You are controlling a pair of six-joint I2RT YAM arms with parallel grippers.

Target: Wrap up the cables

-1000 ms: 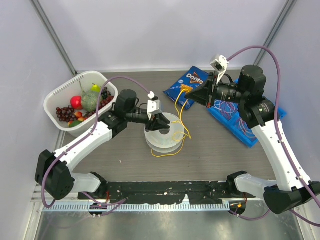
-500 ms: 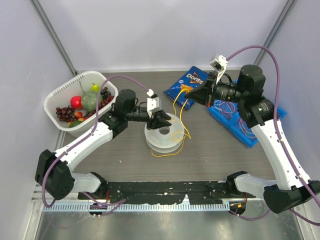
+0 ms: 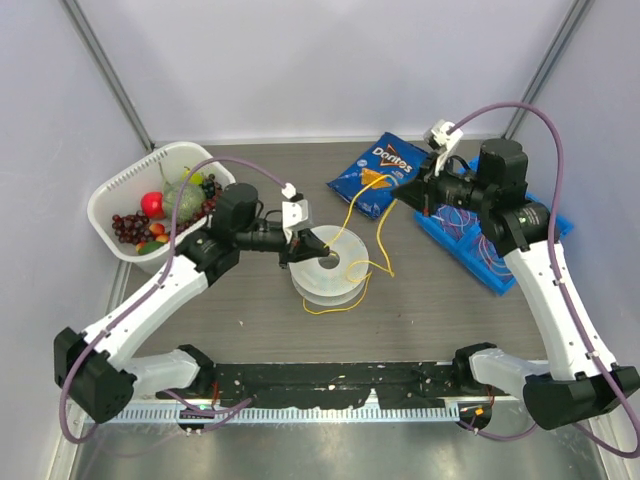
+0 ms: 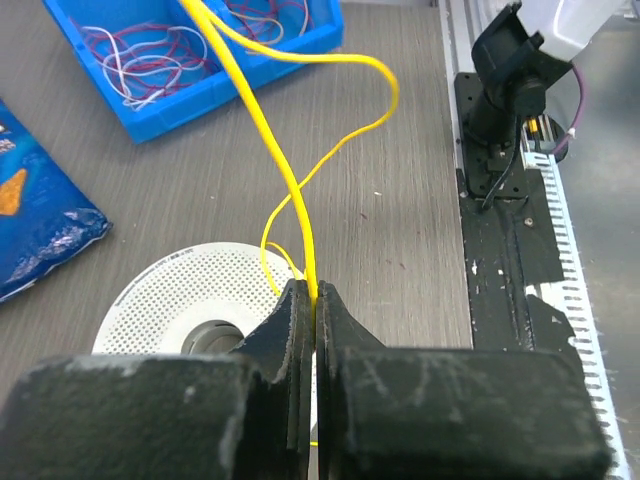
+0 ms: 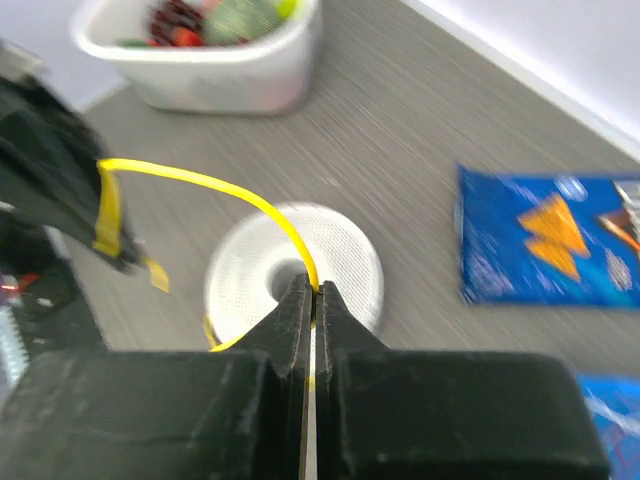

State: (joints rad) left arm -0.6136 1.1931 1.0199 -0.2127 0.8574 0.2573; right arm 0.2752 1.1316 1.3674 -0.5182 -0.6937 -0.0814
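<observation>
The thin yellow cable (image 4: 303, 245) has a smooth, glossy plastic sheath; the translucent white round plastic spool (image 4: 170, 290) shows a finely dotted matt face; the grey table (image 4: 400, 180) looks like matt wood-grain; the blue plastic bin (image 4: 220, 90) is smooth; the blue foil chip bag (image 3: 378, 170) is shiny and crinkled; the left gripper (image 4: 313, 300) has matt black fingers (image 4: 285, 340), scuffed pale.

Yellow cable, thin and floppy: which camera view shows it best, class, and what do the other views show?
The top external view: it shows most of the thin yellow cable, strung from left gripper past the white round spool to right gripper. Each wrist view shows the stretch leaving its own shut gripper and some of the cable beyond.
</observation>
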